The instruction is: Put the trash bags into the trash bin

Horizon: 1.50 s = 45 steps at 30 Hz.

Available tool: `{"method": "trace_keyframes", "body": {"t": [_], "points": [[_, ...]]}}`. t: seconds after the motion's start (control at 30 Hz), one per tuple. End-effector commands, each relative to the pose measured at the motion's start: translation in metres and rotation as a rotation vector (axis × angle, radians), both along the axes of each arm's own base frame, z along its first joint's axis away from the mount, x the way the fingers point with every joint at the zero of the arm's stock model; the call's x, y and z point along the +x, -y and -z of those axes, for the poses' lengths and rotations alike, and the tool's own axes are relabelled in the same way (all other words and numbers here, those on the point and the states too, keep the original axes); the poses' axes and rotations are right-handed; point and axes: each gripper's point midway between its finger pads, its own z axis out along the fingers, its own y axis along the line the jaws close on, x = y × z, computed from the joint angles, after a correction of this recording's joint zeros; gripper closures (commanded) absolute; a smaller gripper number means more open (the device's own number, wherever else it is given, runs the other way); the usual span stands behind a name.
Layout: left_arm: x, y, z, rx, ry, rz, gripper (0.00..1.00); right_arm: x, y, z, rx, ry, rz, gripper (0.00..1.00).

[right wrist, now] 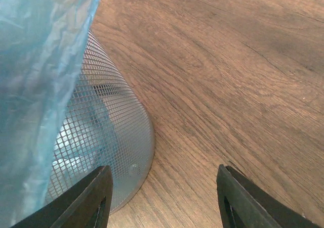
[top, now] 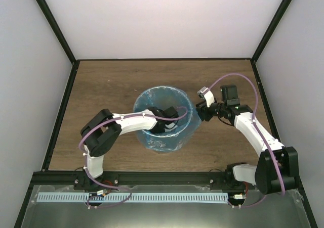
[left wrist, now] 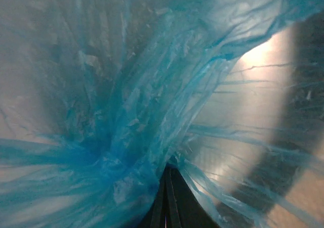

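Note:
A grey mesh trash bin stands mid-table, lined with a light-blue trash bag whose film hangs over its rim. My left gripper reaches down inside the bin. In the left wrist view its fingers are pressed together, and wrinkled blue film is bunched and stretched around their tips. I cannot tell whether any film is pinched between them. My right gripper hovers just outside the bin's right side, above the table. It stands open with only bare wood between its fingers.
The brown wooden table spreads out around the bin. Black frame posts and pale walls close it in at the left, right and back. A black rail with the arm bases runs along the near edge.

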Motion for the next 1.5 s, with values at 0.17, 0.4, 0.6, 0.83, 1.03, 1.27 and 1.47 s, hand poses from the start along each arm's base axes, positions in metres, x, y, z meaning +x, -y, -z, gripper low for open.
{"method": "trace_keyframes", "body": {"t": [0.17, 0.4, 0.6, 0.83, 1.03, 1.27, 1.47], "points": [[-0.007, 0.002, 0.014, -0.008, -0.031, 0.006, 0.96, 0.002, 0.004, -0.003, 0.001, 0.022, 0.006, 0.42], [-0.003, 0.004, -0.01, -0.038, 0.009, -0.016, 0.95, 0.006, 0.009, -0.005, -0.006, 0.029, 0.034, 0.42], [-0.002, 0.007, -0.031, -0.075, 0.028, -0.032, 0.95, 0.006, 0.009, -0.006, 0.006, 0.026, 0.031, 0.42], [0.004, 0.01, -0.055, -0.077, 0.05, -0.04, 0.94, 0.005, 0.009, -0.004, 0.007, 0.02, 0.026, 0.42], [0.005, 0.015, -0.073, -0.101, 0.046, -0.045, 0.92, 0.005, 0.01, -0.007, 0.006, 0.032, 0.031, 0.42], [0.013, 0.02, -0.083, -0.069, 0.053, -0.048, 0.92, 0.004, 0.01, -0.008, 0.01, 0.034, 0.026, 0.42], [0.011, 0.009, -0.1, -0.063, 0.079, -0.066, 0.92, 0.003, 0.011, -0.011, 0.017, 0.044, 0.027, 0.42]]}}
